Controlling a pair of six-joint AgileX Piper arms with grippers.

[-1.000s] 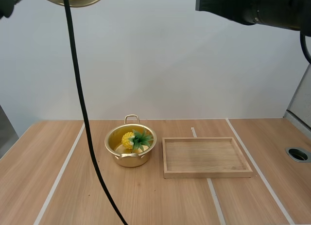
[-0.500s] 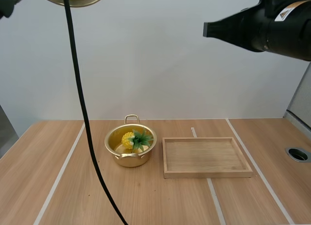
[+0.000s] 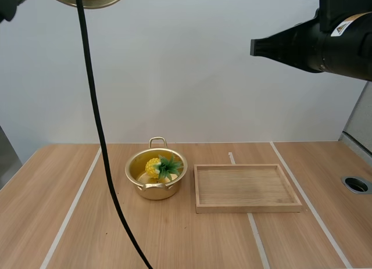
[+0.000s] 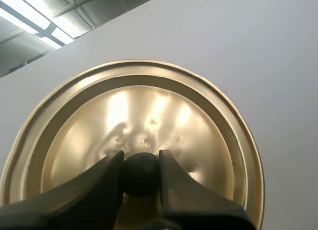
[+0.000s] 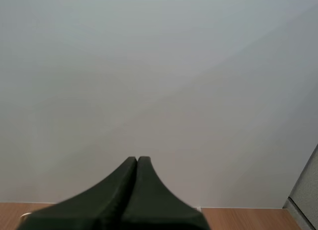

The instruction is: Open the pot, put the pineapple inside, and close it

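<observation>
Gold pot open on the table, pineapple inside, rim just apart from the wooden tray beside it, lid aloft, knob pinched in the left gripper, right gripper pressed together, high over the wooden tray.

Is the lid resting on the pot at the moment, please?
No: the pot stands open with the pineapple inside, while the left gripper pinches the lid by its knob.
</observation>
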